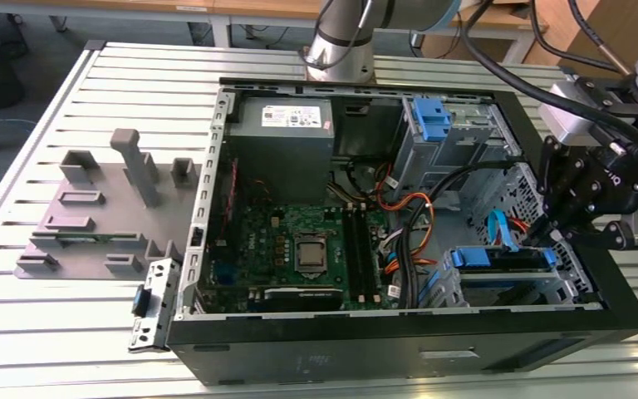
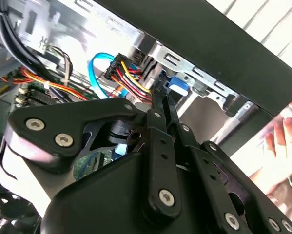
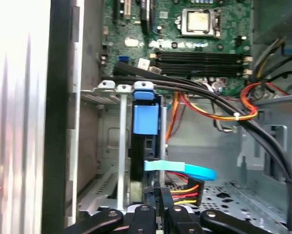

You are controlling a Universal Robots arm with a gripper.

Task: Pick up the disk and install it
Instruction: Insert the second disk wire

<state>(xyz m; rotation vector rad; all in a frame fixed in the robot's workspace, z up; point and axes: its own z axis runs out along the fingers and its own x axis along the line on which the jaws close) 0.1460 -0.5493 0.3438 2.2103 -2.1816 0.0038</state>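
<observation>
Scene: an open black computer case (image 1: pixel 408 332) lies on its side on a slatted metal desk (image 1: pixel 31 316); a grey moulded holder (image 1: pixel 97 216) stands on the desk at the exterior view's left of the case.

Inside the case: a green motherboard (image 1: pixel 308 249) in the middle, a grey power supply box (image 1: pixel 280 125) at the far side, and a tall blue latch piece (image 1: pixel 432 116) on a metal cage next to it.

Disk: the disk (image 1: pixel 502 259), seen by its blue carrier bracket, sits in the metal drive bay (image 1: pixel 552 287) at the near corner of the case on the exterior view's right. In the first wrist view the blue bracket tab (image 3: pixel 146 117) stands between the silver rails of the bay.

Cables: a light blue flat cable (image 3: pixel 184 168) and a bundle of red, yellow and black wires (image 3: pixel 184 192) run to the end of the disk; the same wires (image 2: pixel 128 78) appear in the second wrist view.

Gripper: the black gripper (image 1: pixel 557 237) hangs over the edge of the case on the exterior view's right, just at the end of the disk. Its linkage (image 2: pixel 160 146) shows in the second wrist view.

Jaws: they are shut.

Person: a blurred hand (image 2: pixel 282 141) is outside the case wall in the second wrist view.
</observation>
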